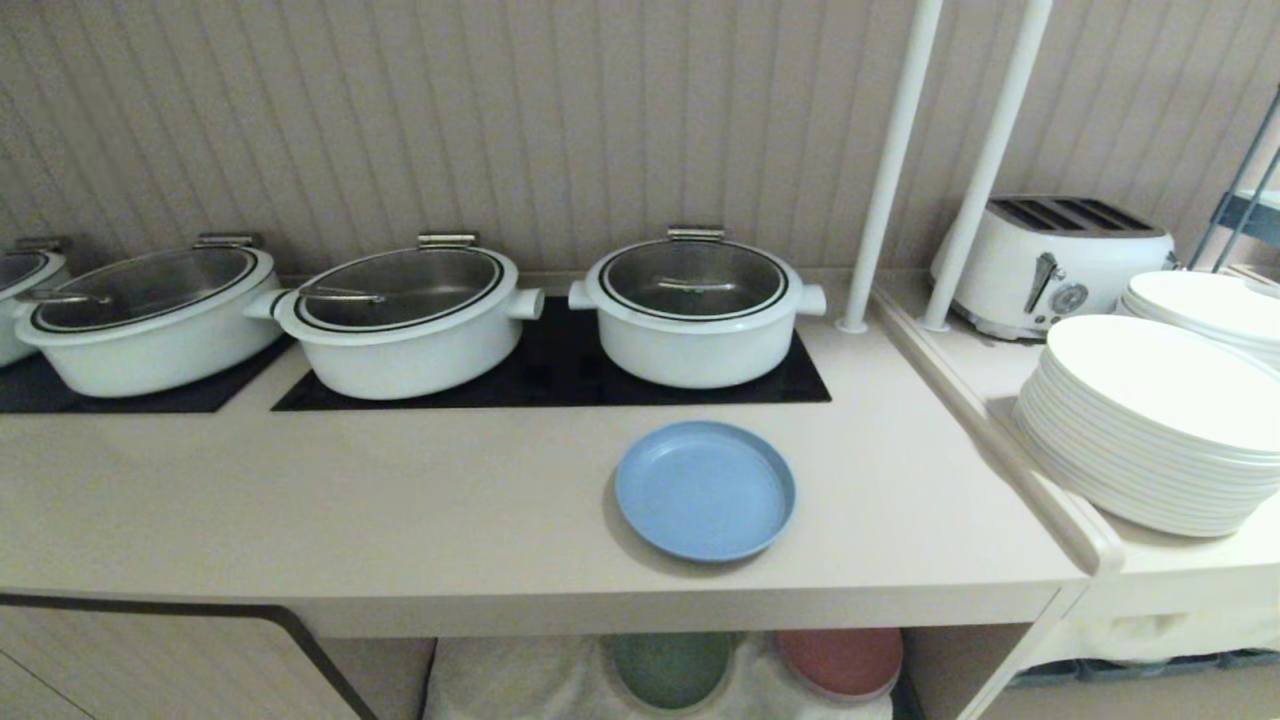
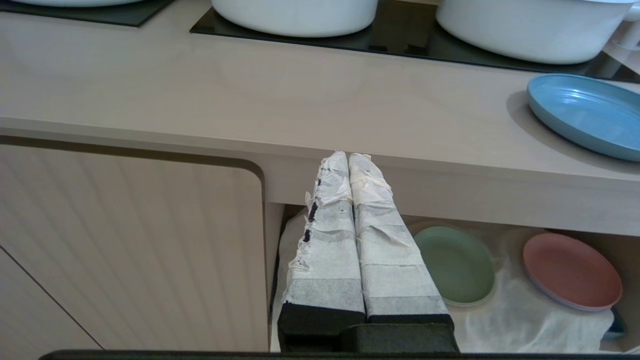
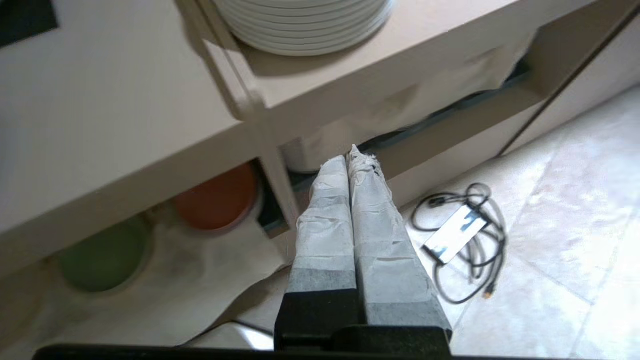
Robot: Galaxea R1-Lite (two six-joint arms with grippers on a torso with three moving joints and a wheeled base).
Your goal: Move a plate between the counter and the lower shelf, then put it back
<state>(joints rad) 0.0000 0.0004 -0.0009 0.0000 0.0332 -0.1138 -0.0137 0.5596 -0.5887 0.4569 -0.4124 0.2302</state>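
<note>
Both taped grippers, left (image 2: 348, 157) and right (image 3: 350, 162), clenched empty; green plate (image 1: 671, 667) and pink plate (image 1: 842, 661) sit half-hidden beneath counter (image 1: 400, 500); blue plate (image 1: 705, 490) unobstructed.

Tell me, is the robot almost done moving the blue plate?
Can't tell whether it's just starting or finished. The plate lies on the counter. Neither gripper holds anything: the left gripper and right gripper are shut and empty, below the counter's edge. The lower shelf holds a green plate and pink plate.
</note>
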